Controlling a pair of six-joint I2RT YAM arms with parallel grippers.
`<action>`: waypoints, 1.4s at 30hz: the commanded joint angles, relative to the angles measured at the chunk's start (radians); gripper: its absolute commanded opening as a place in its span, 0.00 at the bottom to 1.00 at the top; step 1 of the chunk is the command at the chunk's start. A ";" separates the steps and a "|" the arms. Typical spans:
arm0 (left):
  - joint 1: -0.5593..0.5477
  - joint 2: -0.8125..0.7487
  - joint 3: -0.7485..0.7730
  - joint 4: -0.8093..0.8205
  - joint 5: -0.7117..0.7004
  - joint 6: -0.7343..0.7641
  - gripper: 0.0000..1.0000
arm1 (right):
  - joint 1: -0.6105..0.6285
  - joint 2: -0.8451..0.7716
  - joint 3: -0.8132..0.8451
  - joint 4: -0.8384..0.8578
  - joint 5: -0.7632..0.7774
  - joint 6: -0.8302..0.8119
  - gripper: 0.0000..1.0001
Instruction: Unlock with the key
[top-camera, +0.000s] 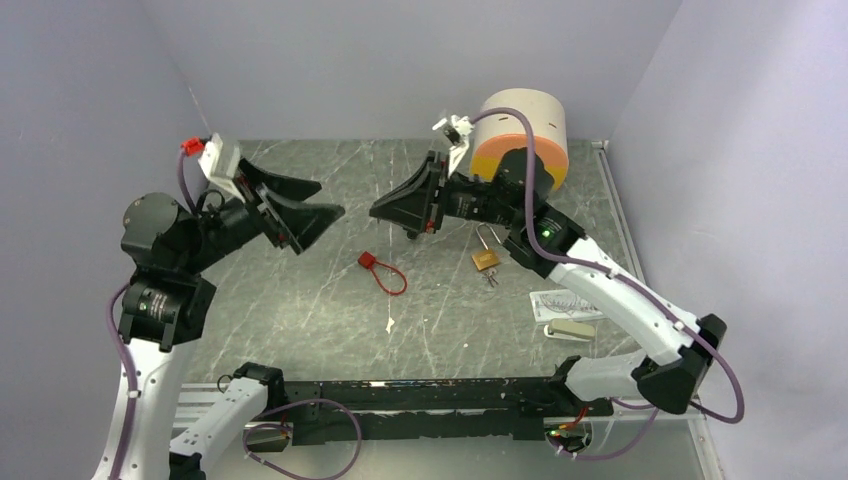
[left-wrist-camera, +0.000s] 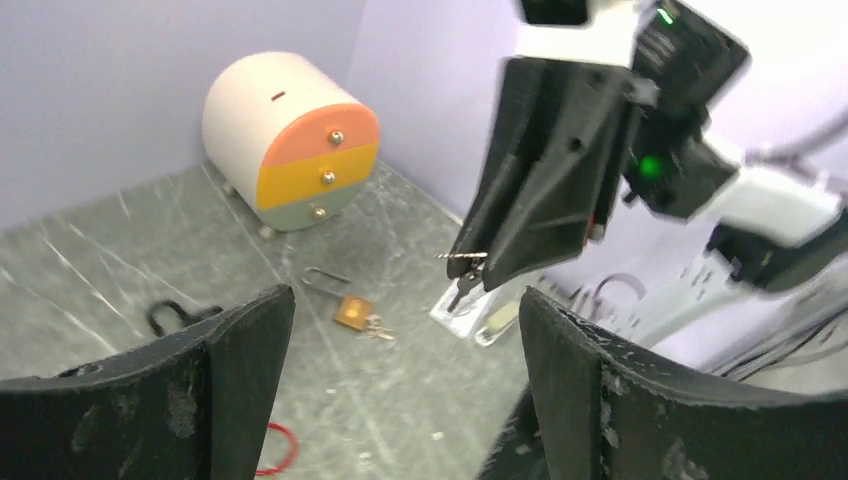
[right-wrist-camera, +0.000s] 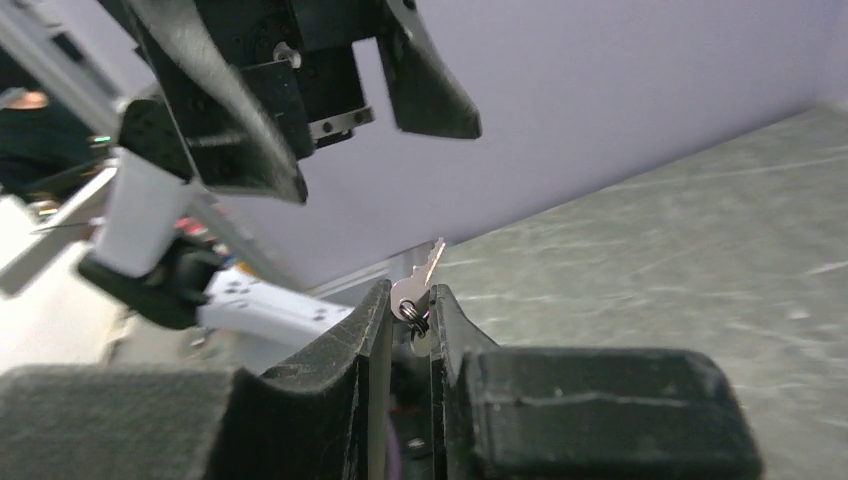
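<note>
My right gripper (right-wrist-camera: 412, 300) is shut on a small silver key (right-wrist-camera: 420, 285), whose blade sticks up out of the fingertips; a ring with a second key hangs between the fingers. In the left wrist view the key (left-wrist-camera: 462, 258) juts from the right gripper (left-wrist-camera: 480, 270), held in the air. My left gripper (top-camera: 310, 212) hangs open and empty, facing the right gripper (top-camera: 385, 212) across a short gap above the table. A brass padlock (top-camera: 485, 259) lies flat on the table under the right arm, its shackle raised, with small keys (top-camera: 491, 280) beside it.
A red cable lock (top-camera: 378, 268) lies at mid-table. A round drawer unit (top-camera: 525, 135) with orange, yellow and grey fronts stands at the back right. Clear packaging (top-camera: 565, 302) and a pale block (top-camera: 570, 330) lie to the right. A black shackle-shaped object (left-wrist-camera: 175, 315) lies on the table.
</note>
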 joint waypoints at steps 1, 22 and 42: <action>0.001 0.050 0.069 -0.067 -0.202 -0.502 0.84 | 0.002 -0.085 -0.036 -0.027 0.269 -0.262 0.00; 0.001 0.258 -0.050 0.109 0.017 -1.141 0.45 | 0.153 -0.029 -0.002 -0.052 0.548 -0.719 0.00; -0.015 0.320 0.025 -0.117 0.032 -0.945 0.37 | 0.168 0.012 0.028 -0.120 0.521 -0.724 0.00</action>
